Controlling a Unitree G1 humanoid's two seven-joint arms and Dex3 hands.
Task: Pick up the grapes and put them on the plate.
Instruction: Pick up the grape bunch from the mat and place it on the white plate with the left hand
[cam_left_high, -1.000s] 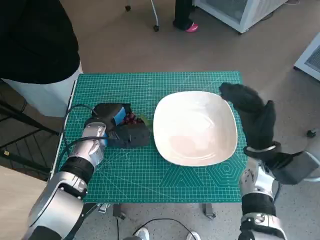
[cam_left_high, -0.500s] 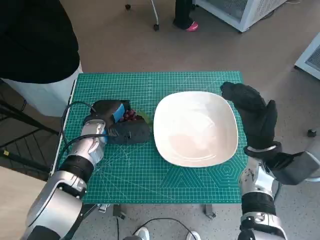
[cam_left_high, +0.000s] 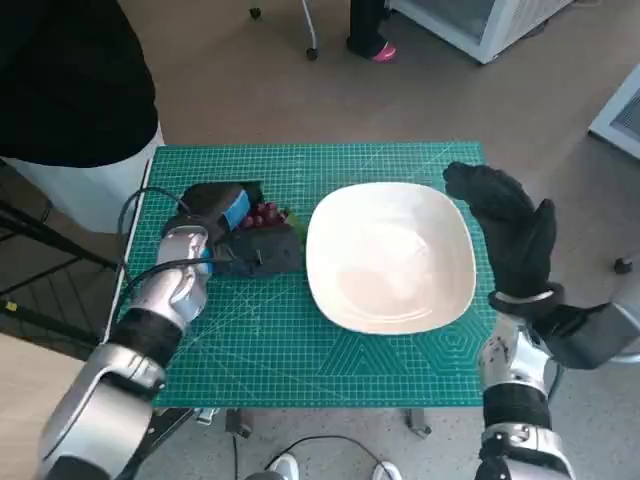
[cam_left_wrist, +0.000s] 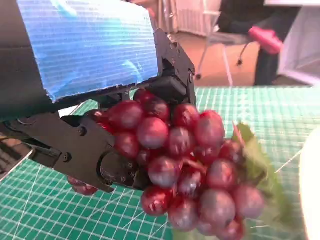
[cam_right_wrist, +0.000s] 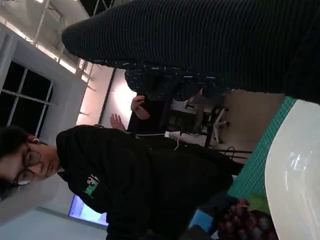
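A bunch of dark red grapes (cam_left_high: 265, 215) with a green leaf sits in my left hand (cam_left_high: 228, 232), which grips it over the green mat just left of the white plate (cam_left_high: 390, 260). In the left wrist view the grapes (cam_left_wrist: 185, 160) fill the middle, with the black fingers (cam_left_wrist: 85, 150) wrapped round their near side, and they seem raised a little off the mat. My gloved right hand (cam_left_high: 508, 232) hovers open at the plate's right edge, holding nothing. The right wrist view also catches the grapes (cam_right_wrist: 245, 220) beside the plate (cam_right_wrist: 295, 170).
The green cutting mat (cam_left_high: 300, 350) covers the small table. A person in black (cam_left_high: 70, 80) stands at the far left corner and shows in the right wrist view (cam_right_wrist: 130, 175). A cable (cam_left_high: 135, 215) loops beside my left wrist. White cabinets (cam_left_high: 480, 25) stand beyond the table.
My left hand has drawn the grapes slightly away from me and up; more of the bunch shows above the fingers. The right hand has barely moved.
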